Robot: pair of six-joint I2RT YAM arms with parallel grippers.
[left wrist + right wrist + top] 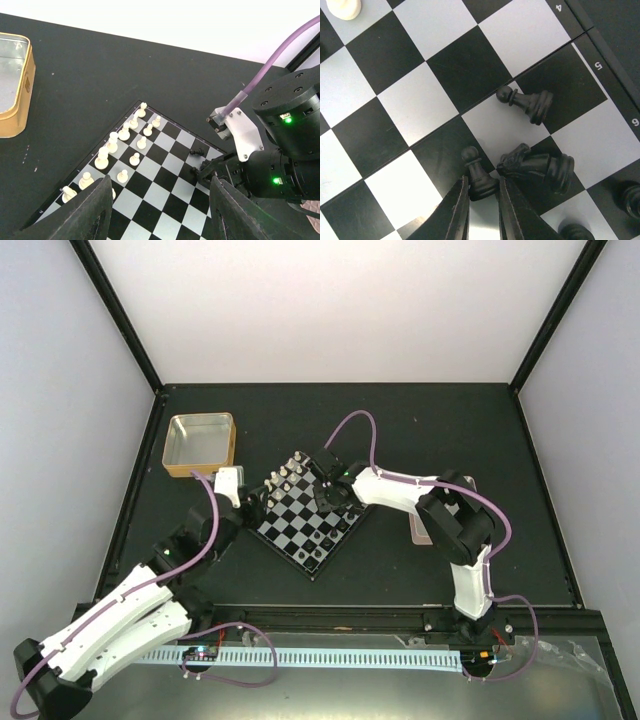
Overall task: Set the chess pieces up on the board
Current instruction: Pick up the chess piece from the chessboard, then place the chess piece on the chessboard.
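Right end effector (481, 194): narrow, its two fingers (457, 212) closed in on the base of a black pawn (477, 172) at the lower middle of the right wrist view.
Held pawn: it stood on the line between a black and a silvery square, its head pointing to the upper left of the frame.
Nearby black pieces: a black knight (540, 170) lay on its side just right of the held pawn; a second black pawn (527, 102) sat above it, apart from both.
Left end effector (161, 212): wide, with nothing between its fingers, hanging at the upper left edge of the board.
Board (300, 522): on the dark counter (400, 430) at mid frame of the top view, turned corner-on.
White pieces (125, 142): in two rows along the board's upper left side.
Gold-rimmed tray (200, 443): upper left of the board, apart from it.
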